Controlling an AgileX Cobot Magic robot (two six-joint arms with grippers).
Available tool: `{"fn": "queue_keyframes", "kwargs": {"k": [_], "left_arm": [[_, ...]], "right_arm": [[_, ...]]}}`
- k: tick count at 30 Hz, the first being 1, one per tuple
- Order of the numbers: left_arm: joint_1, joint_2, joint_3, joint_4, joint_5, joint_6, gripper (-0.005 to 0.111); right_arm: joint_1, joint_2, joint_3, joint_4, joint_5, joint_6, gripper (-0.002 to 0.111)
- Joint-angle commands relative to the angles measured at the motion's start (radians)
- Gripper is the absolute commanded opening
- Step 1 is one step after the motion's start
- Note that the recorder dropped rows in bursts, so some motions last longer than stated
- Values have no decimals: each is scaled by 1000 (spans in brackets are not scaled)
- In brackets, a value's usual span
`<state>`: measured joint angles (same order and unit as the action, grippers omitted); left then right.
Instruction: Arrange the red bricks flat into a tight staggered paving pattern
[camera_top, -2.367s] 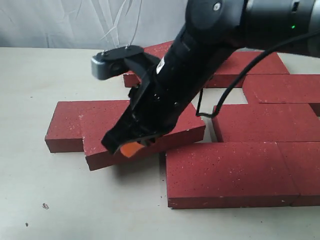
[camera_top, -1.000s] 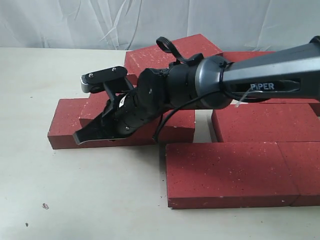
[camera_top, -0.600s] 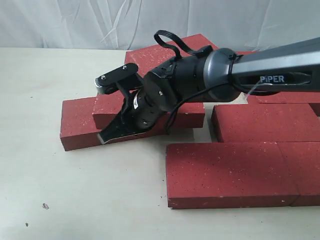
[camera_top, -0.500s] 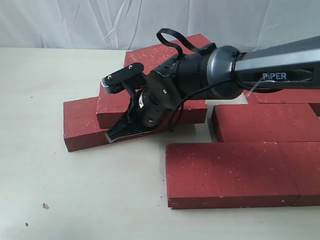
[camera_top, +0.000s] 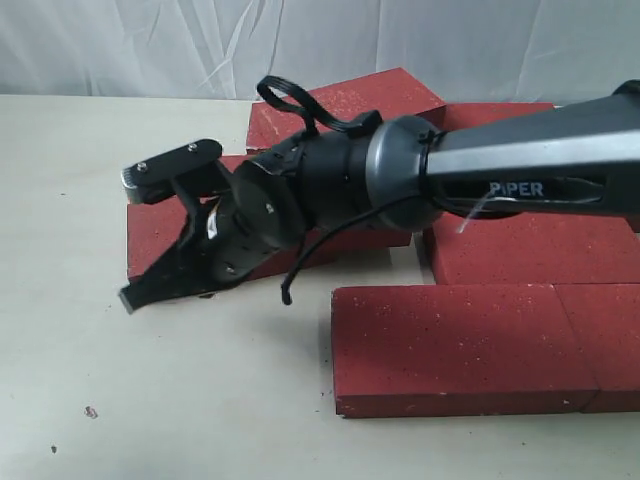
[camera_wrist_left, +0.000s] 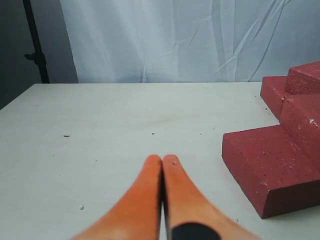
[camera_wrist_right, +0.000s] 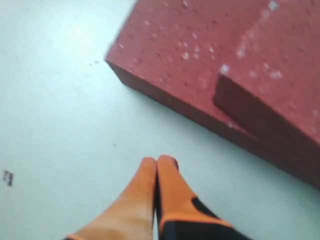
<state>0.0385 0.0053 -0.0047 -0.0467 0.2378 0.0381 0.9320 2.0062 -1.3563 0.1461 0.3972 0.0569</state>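
The left claw (camera_wrist_left: 162, 167) hangs over bare worktop (camera_wrist_left: 115, 120). Its orange fingers (camera_wrist_left: 142, 192) are pressed together with nothing between them (this claw does not appear in the exterior view). In the left wrist view the red bricks (camera_wrist_left: 267, 167) lie off to one side. The nearest is flat on the worktop, and others step up behind it.

In the exterior view the right claw (camera_top: 132, 296) reaches across from the right into the left part of the scene. Its tip points down and to the left, well above the surface. Its fingers are together and clamped on nothing. The right wrist view shows the tips over bare worktop, apart from the nearest brick edge.

Behind this claw lies the left brick (camera_top: 148, 235), flat, with its long axis running left to right. The arm hides most of it. The right wrist view (blurred) shows an overlapping brick (camera_wrist_right: 285, 65) resting on top of it.

Further right, the rear brick (camera_top: 345, 100) sits higher than its neighbours, its long axis skewed to the rows. The front brick (camera_top: 440, 340) lies flat, long axis left to right. It is butted end to end against the end brick (camera_top: 600, 335). Behind that seam the middle brick (camera_top: 530, 250) lies flat and parallel, so the joints are staggered. A strip of worktop separates it from the left brick.
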Motion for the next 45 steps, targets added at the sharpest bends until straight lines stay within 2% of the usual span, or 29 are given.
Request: {"fn": "queue_keyframes", "kwargs": {"k": [1, 13, 20, 28, 32, 36, 41, 45], "left_arm": [[3, -5, 5, 6, 1, -6, 0], [3, -5, 5, 6, 1, -6, 0], [3, -5, 5, 6, 1, -6, 0], [3, -5, 5, 6, 1, -6, 0], [3, -5, 5, 6, 1, -6, 0], [3, -5, 5, 6, 1, -6, 0], [3, -5, 5, 6, 1, -6, 0], [3, -5, 5, 6, 1, -6, 0]], "right_arm": [[6, -1, -128, 2, 17, -10, -1], [4, 281, -570, -198, 325, -10, -1], [4, 389, -685, -261, 385, -10, -1], [68, 410, -689, -65, 385, -112, -1], [105, 410, -698, 105, 387, -176, -1], [117, 390, -774, 189, 427, -190, -1], [72, 325, -898, 92, 518, -166, -1], [-15, 332, -903, 169, 530, -135, -1]]}}
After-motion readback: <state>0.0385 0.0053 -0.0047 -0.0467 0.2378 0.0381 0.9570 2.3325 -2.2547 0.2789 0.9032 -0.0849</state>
